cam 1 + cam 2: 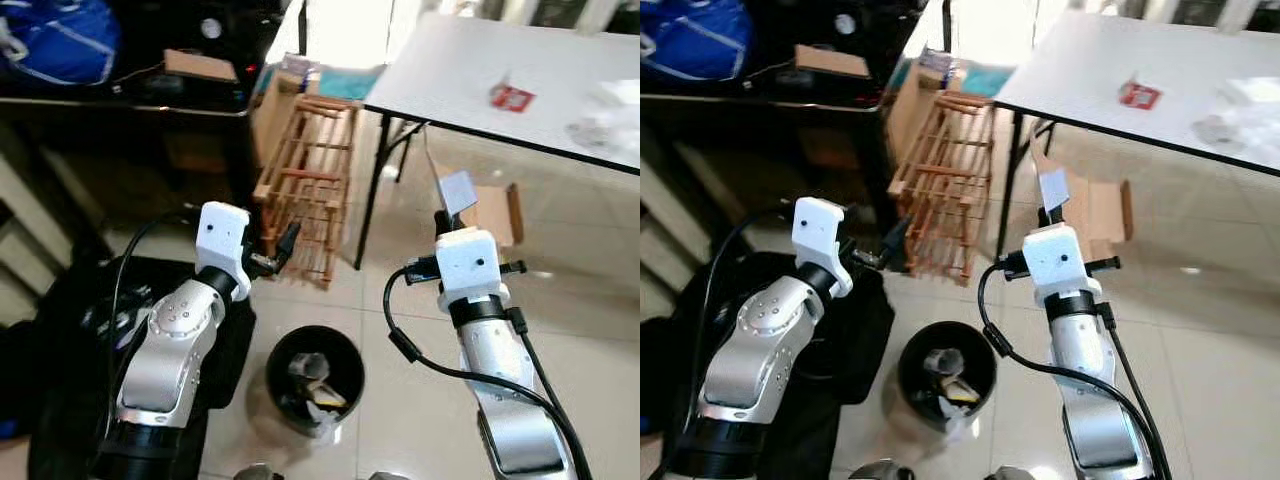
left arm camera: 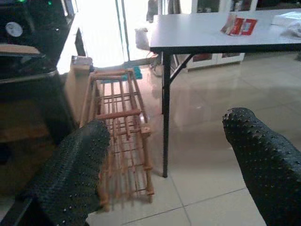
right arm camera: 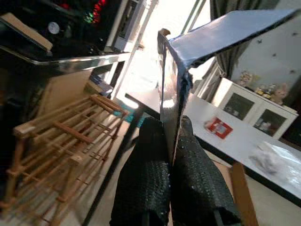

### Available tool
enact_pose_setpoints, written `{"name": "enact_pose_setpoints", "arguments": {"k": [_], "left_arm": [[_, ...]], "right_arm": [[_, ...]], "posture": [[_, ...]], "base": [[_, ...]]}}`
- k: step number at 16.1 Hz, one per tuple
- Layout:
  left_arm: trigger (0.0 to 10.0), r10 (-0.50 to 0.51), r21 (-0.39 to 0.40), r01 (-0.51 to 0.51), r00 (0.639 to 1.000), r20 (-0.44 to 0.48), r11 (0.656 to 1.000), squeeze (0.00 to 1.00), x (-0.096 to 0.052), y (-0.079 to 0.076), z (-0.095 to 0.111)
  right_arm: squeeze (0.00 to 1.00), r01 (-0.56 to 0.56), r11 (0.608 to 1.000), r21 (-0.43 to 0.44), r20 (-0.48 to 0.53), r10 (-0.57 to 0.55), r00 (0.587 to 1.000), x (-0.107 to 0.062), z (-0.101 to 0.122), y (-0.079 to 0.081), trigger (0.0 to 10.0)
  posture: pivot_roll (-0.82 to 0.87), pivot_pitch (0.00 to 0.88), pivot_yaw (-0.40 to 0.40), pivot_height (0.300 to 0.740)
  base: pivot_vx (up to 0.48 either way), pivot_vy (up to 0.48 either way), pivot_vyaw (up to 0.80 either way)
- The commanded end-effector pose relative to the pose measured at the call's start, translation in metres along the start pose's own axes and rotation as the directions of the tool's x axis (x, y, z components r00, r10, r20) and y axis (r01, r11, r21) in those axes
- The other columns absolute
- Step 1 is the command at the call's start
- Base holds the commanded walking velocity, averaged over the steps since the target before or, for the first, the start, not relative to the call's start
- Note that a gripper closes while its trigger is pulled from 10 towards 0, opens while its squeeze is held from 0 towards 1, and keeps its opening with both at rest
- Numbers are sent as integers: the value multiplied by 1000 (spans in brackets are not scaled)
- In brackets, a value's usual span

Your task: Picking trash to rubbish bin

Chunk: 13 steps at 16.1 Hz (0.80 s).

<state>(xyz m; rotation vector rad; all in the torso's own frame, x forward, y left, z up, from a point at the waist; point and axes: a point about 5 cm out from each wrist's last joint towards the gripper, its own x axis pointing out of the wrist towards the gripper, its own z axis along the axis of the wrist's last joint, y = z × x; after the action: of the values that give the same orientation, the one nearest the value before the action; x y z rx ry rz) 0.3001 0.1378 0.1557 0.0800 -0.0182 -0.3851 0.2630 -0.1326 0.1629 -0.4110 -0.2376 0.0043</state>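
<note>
Holding a bent piece of grey card (image 3: 188,61) upright, my right claw (image 3: 171,141) has both black fingers pressed together on its lower edge, raised in front of me beside the leg of the white desk (image 1: 470,70). The card (image 1: 457,190) stands above my right wrist, out over the tiled floor (image 1: 580,330) and not over the bin. My left claw (image 2: 164,155) is lifted too, its two fingers spread wide apart with nothing between them, pointing toward the wooden rack (image 1: 305,190) that stands against the dark cabinet (image 1: 130,110). The rubbish bin (image 1: 315,378) is a round black one on the floor between my two arms, low and close to my body, with crumpled paper and wrappers already lying inside it. A black bag (image 1: 60,340) lies on the floor under my left arm. On the desk top a small red packet (image 1: 512,96) lies well back from the edge, and a crumpled clear plastic wrapper (image 1: 600,130) lies near it toward the far end. A brown part of the held card is up in the air, just behind my right claw.
</note>
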Motion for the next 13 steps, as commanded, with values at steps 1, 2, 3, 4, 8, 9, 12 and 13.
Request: {"name": "enact_pose_setpoints", "arguments": {"k": [1,2,3,4,8,9,12,13], "left_arm": [[10000,-14,-4,14,1000,-2,1000,0,-3,-1,0],[10000,-14,-5,14,1000,-4,1000,0,-3,-1,-1],[10000,-15,-6,15,1000,-7,1000,0,-4,-2,-2],[10000,-18,-7,18,1000,-10,1000,0,-4,-2,-2],[10000,-25,-17,24,998,-57,1000,0,-10,-7,-16],[10000,-36,-28,34,996,-79,999,0,-15,-11,-23],[10000,-68,-49,61,984,-163,997,0,-37,-15,-44],[10000,-79,-51,71,981,-177,996,0,-41,-16,-46]], "right_arm": [[0,2,1000,-12,-14,-3,1000,-2,-3,-2,10000],[0,1,1000,-12,-16,-1,1000,-3,-3,-2,10000],[0,2,1000,-7,-26,-2,1000,-3,-4,-2,10000],[0,2,1000,-1,-32,-2,999,-2,-5,-1,10000],[0,-11,996,88,-121,22,992,2,-16,8,10000],[0,-6,993,122,-160,26,987,5,-23,10,10000],[0,-49,984,169,-262,93,961,5,-42,23,10000],[0,-63,983,172,-273,109,956,4,-44,25,10000]], "posture": [[3,111,23,740],[3,113,23,740],[4,117,24,740],[6,120,25,740],[23,167,29,740],[30,188,31,740],[61,264,33,740],[65,271,33,740]], "base": [[0,0,0],[0,0,0],[0,0,0],[0,0,0],[0,0,0],[0,0,0],[0,0,0],[0,0,0]]}}
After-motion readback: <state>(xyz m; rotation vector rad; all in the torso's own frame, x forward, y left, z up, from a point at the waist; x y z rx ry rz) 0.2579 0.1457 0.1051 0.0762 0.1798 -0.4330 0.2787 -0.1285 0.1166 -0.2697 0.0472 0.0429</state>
